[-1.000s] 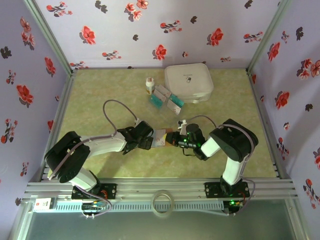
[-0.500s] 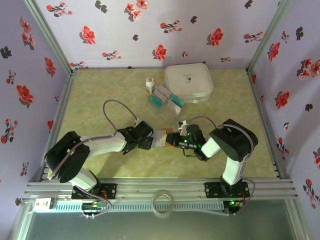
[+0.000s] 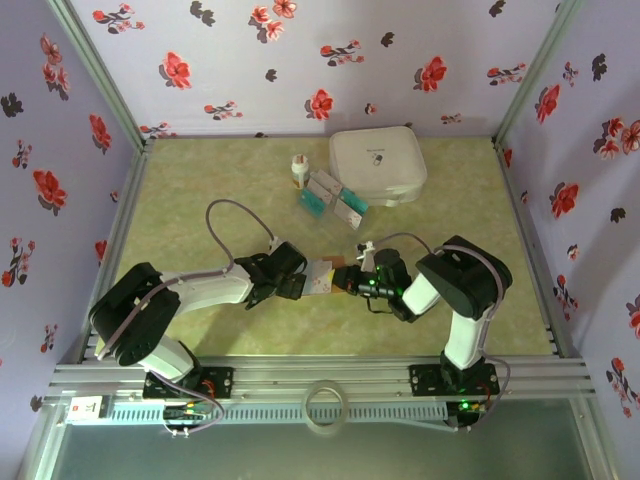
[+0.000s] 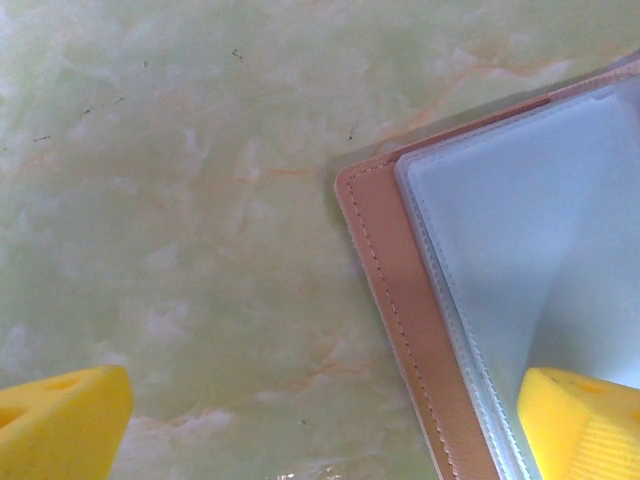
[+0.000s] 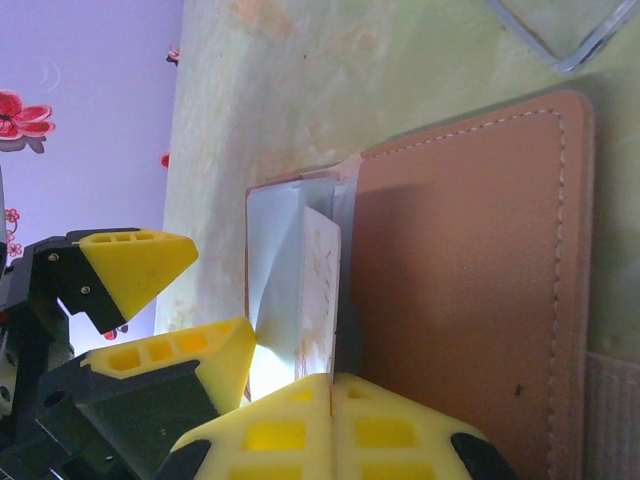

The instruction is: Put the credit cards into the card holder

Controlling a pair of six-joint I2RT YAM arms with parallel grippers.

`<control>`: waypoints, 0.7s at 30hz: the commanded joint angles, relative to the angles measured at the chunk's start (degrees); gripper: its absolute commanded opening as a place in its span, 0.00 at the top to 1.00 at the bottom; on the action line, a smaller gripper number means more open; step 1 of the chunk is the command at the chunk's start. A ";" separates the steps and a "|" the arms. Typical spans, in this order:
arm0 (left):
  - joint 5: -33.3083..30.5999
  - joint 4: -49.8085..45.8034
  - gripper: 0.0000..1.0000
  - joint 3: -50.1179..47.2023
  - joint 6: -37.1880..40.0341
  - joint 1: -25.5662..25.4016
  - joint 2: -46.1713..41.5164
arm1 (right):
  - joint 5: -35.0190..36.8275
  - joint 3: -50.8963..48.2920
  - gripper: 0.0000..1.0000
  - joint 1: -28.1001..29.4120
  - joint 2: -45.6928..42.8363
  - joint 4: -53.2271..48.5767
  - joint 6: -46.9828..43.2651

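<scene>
Brown stitched card holder lies open showing clear sleeves; left tool spread, right tool pinching a white card.

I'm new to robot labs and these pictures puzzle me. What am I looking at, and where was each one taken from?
Two arms are bolted at the near edge of a table, each ending in a two-finger gripper. The wide picture looks down from above. The other two come from a camera on each wrist, so the yellow wedges there are fingers. On the table lie a brown holder, open between the arms, a heap of cards, a white case and a small bottle. The left gripper is open, one finger on the holder's clear sleeve. The right gripper is shut on a pale sheet standing up from the holder; whether it is a card or a sleeve, I cannot tell.
</scene>
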 commanded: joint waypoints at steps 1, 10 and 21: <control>-1.44 -2.43 0.00 -0.90 -0.06 -0.21 0.05 | -1.32 1.07 1.00 -0.32 1.66 -2.18 -0.08; -1.44 -2.35 0.00 -0.82 -0.19 -0.23 0.13 | -2.86 2.81 1.00 -0.45 2.35 -3.99 -0.15; -1.36 -2.37 0.00 -0.83 -0.27 -0.21 -0.18 | -4.41 5.21 0.88 -0.42 4.04 -6.73 -0.13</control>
